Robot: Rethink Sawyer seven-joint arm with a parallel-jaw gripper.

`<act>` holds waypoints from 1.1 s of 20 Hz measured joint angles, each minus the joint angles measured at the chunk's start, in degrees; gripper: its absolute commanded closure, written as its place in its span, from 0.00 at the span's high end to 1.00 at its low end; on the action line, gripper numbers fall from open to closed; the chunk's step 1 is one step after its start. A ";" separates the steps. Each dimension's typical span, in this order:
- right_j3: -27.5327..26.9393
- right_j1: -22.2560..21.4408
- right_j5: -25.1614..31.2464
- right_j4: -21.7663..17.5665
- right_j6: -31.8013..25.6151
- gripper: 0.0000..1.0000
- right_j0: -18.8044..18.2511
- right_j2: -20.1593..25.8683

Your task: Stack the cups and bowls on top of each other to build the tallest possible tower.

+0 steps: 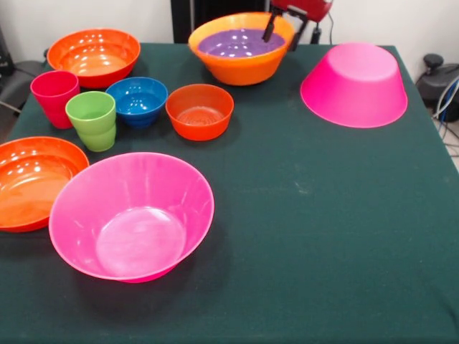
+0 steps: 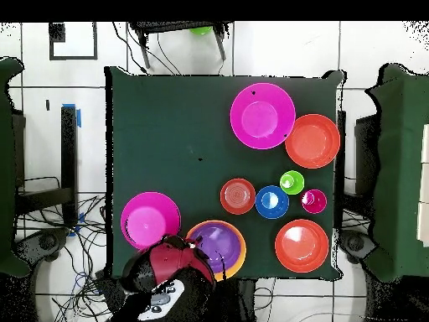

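Dark green surface point(image 1: 301, 215); at top centre, the end effector point(image 1: 285, 30), fingers apart, hangs over the purple bowl point(image 1: 237, 43) nested in the orange bowl point(image 1: 240, 68).

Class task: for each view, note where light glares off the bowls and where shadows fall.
Front view: white glare streaks the inside of the upright pink bowl and the red-orange bowl at the back; soft shadows lie on the cloth beside the upright pink bowl and under the upturned pink bowl. Overhead view: lighting looks flat, with little glare and hardly any shadow.
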 measured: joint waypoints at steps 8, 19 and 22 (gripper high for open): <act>0.66 -1.41 -2.46 -0.01 0.00 1.00 0.75 -0.05; 1.58 -7.49 -0.82 1.39 0.00 1.00 -0.05 0.71; 1.65 -8.65 -0.53 2.81 0.00 1.00 -0.05 1.85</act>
